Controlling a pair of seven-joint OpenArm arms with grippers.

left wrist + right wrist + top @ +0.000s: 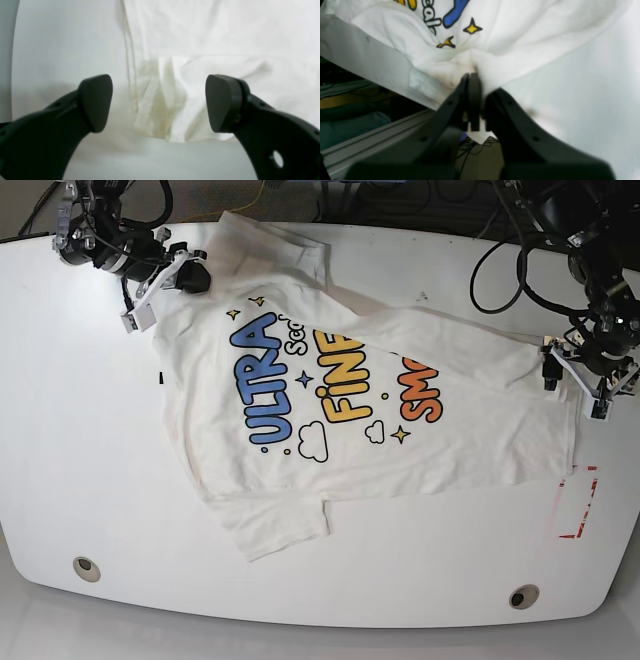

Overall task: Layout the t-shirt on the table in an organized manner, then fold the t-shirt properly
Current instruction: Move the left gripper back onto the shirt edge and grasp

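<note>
The white t-shirt (340,410) lies spread on the table (90,460) with its blue, yellow and orange letters facing up. Its far right part is folded over. In the base view my right gripper (165,285) is at the shirt's upper left edge. The right wrist view shows that gripper (473,78) shut, pinching a bunch of the t-shirt (520,32) near the table's edge. My left gripper (578,380) hovers over the shirt's right end. Its jaws stand wide open (160,103) above a creased, folded corner of the t-shirt (160,105), with nothing between them.
A red tape outline (577,502) marks the table at the right, just below the shirt. Two round holes (86,566) (522,595) sit near the front edge. Cables and a metal frame rail (382,130) lie beyond the table's edge behind the right gripper.
</note>
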